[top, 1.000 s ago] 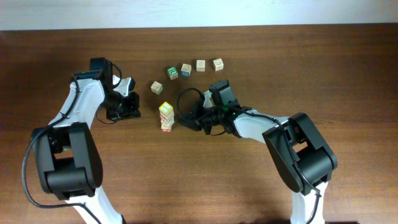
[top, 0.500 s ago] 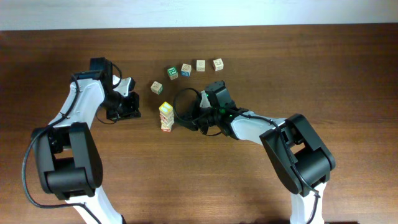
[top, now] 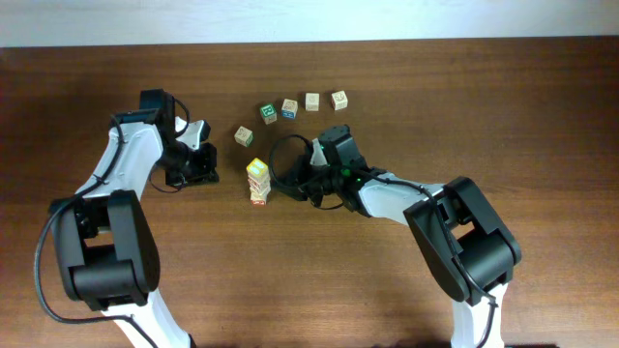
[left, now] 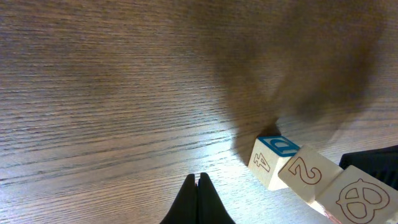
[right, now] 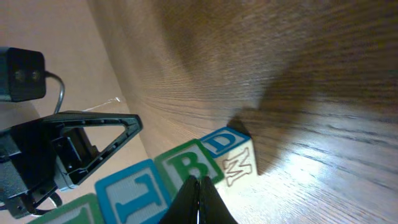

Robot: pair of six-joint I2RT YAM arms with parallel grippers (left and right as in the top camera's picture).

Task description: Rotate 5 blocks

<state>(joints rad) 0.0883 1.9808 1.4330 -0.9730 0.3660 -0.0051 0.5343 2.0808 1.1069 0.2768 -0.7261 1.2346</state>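
Since the right claw [right: 200, 198] edged left a second ago, it sits pinched shut, empty, just beside the blocks [top: 257, 181]; left claw [left: 199, 198] unchanged, shut, empty.

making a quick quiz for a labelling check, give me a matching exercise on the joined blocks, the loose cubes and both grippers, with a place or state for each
Things:
1. joined line of blocks
2. loose cubes
3. left gripper
4. right gripper

Places and states:
a. shut, number faces 4 and 2 in its wrist view
b. curved row above the line in the overhead view
c. shut, letter faces D and B in its wrist view
d. lying between the two grippers

Pairs: 1-d, 2-b, 3-a, 4-c
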